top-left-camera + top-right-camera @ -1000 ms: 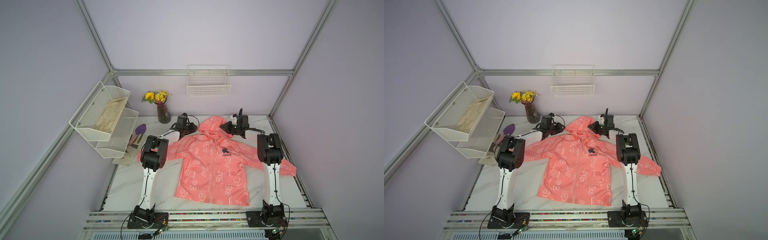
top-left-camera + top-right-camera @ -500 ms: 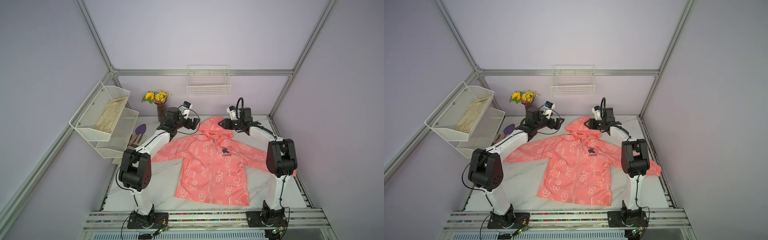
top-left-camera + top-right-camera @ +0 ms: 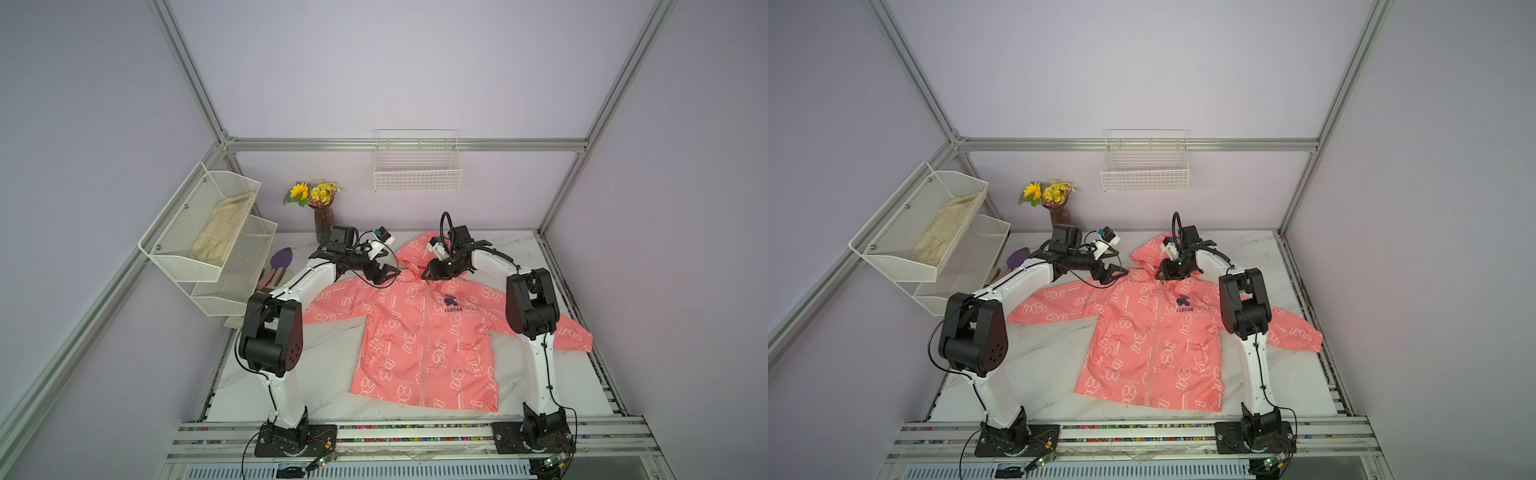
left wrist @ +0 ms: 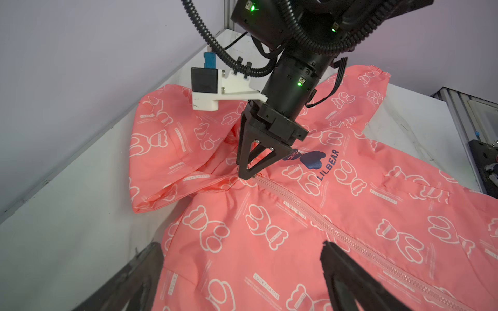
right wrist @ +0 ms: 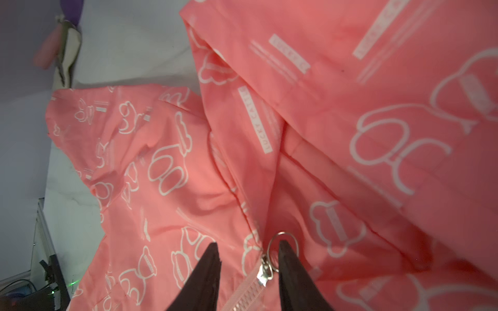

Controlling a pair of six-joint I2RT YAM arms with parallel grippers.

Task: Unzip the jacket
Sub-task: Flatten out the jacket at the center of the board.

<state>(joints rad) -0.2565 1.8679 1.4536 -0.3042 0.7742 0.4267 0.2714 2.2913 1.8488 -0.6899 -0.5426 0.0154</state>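
Observation:
The coral-pink jacket [image 3: 415, 332] [image 3: 1142, 332] lies flat on the white table, front up and zipped, hood toward the back wall. My right gripper [image 3: 426, 275] [image 3: 1158, 275] [image 4: 246, 175] points down at the collar, on the top end of the zipper [image 4: 323, 223]. Its jaws stand a little apart in the right wrist view [image 5: 249, 255]. The metal zipper pull [image 5: 262, 272] lies between them, and one fingertip [image 5: 285, 255] sits in the pull's wire ring [image 5: 281, 233]. My left gripper [image 3: 388, 272] [image 3: 1119, 272] [image 4: 242, 258] hovers wide open over the jacket's shoulder, holding nothing.
A white mesh shelf [image 3: 195, 266] on the left wall holds a beige cloth [image 3: 220, 232]. A vase of yellow flowers [image 3: 322, 220] stands at the back left, beside a purple trowel [image 3: 280, 259]. A wire basket [image 3: 417, 166] hangs on the back wall. Bare table [image 3: 291, 374] lies left of the jacket.
The left elbow has swung outward. The left gripper has opened wide beside the hood. The right gripper has moved over to the collar at the zipper pull.

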